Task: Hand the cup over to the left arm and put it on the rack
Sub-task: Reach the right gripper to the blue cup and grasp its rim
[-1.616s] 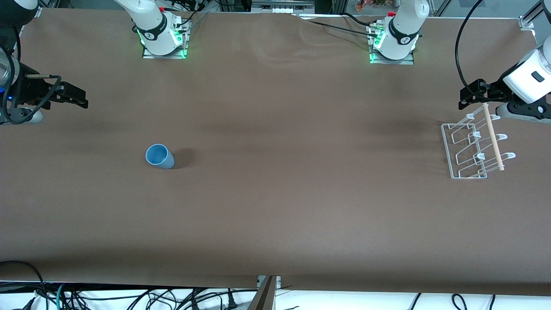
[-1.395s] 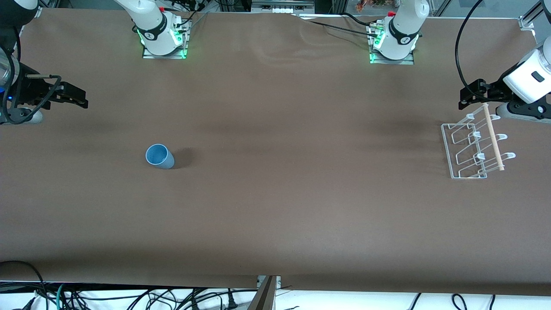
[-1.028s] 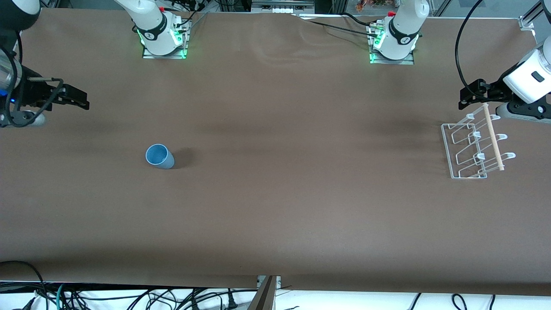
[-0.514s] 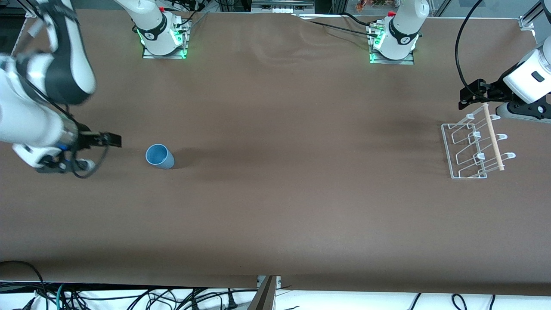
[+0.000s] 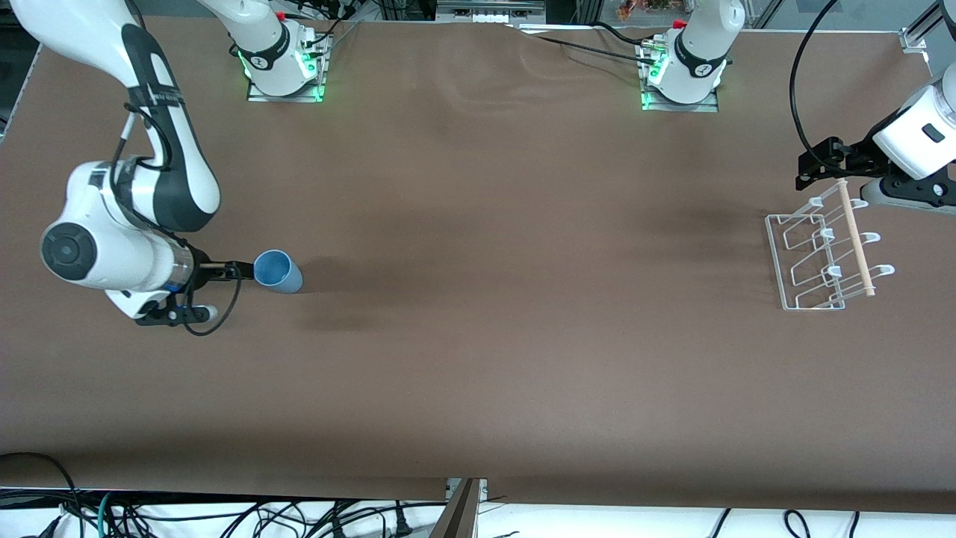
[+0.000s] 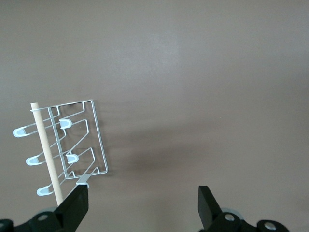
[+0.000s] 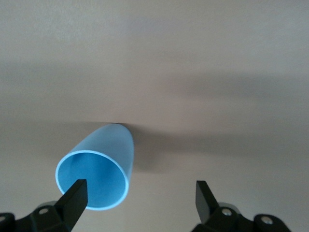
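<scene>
The light-blue cup (image 5: 278,271) stands on the brown table toward the right arm's end, mouth up. My right gripper (image 5: 236,270) is close to it, open, its tips still higher than the cup's rim. In the right wrist view the cup (image 7: 99,166) sits off-centre between the jaws of the right gripper (image 7: 140,193), with one finger (image 7: 75,195) over its mouth. The white wire rack (image 5: 856,243) with its wooden dowel stands toward the left arm's end. My left gripper (image 5: 814,161) waits, open and empty, above the table beside the rack. The left wrist view shows the rack (image 6: 47,150) next to the left gripper (image 6: 142,195).
The right arm's base (image 5: 284,63) and the left arm's base (image 5: 683,71) stand along the table's edge farthest from the front camera. Cables (image 5: 224,515) hang below the table's edge nearest the front camera.
The right arm has swung in from the table's end and come down toward the cup, its gripper now still higher than the cup's rim. The cup, rack and left arm have not moved.
</scene>
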Motion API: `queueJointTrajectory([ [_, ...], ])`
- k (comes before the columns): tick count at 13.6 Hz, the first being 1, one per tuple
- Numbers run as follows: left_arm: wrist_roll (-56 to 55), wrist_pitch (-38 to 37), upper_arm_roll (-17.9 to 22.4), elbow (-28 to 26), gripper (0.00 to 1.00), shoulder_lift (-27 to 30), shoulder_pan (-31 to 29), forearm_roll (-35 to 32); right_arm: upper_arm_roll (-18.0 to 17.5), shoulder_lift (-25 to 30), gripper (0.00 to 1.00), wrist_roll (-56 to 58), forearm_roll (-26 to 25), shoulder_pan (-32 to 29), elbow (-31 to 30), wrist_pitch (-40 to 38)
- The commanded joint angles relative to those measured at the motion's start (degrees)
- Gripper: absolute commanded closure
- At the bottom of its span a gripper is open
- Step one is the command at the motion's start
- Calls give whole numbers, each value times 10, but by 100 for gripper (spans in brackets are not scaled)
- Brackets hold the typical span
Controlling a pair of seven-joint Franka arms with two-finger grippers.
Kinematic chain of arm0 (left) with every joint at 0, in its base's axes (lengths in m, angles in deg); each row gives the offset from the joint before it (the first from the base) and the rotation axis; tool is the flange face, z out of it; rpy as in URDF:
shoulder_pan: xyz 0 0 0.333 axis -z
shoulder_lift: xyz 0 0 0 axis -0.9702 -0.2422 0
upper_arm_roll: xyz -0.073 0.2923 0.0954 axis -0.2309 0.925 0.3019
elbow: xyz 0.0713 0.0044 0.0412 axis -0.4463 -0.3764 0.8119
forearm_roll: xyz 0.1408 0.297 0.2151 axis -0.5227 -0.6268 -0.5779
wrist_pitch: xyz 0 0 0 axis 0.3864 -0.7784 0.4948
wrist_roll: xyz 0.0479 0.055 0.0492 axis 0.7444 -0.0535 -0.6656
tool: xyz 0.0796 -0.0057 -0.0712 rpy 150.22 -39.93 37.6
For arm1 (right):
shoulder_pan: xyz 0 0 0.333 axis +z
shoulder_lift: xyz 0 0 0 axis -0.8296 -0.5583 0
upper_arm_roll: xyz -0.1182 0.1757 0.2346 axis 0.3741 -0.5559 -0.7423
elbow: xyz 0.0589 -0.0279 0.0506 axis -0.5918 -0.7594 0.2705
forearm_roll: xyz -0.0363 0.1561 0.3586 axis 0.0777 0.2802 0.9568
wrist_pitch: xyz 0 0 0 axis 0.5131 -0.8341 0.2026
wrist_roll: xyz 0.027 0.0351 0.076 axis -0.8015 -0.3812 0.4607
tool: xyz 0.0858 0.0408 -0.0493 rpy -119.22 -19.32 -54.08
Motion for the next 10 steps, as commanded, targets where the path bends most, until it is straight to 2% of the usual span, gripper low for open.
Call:
queueJointTrajectory([
  [1, 8, -8, 0, 12, 0, -4, 0, 1, -1, -5, 2, -2, 13, 1, -15, 13],
  [7, 8, -8, 0, 12, 0, -4, -1, 1, -1, -4, 17, -2, 14, 1, -64, 54],
  [10, 8, -9, 0, 11, 0, -3, 0, 1, -1, -5, 47, -2, 15, 1, -67, 54],
])
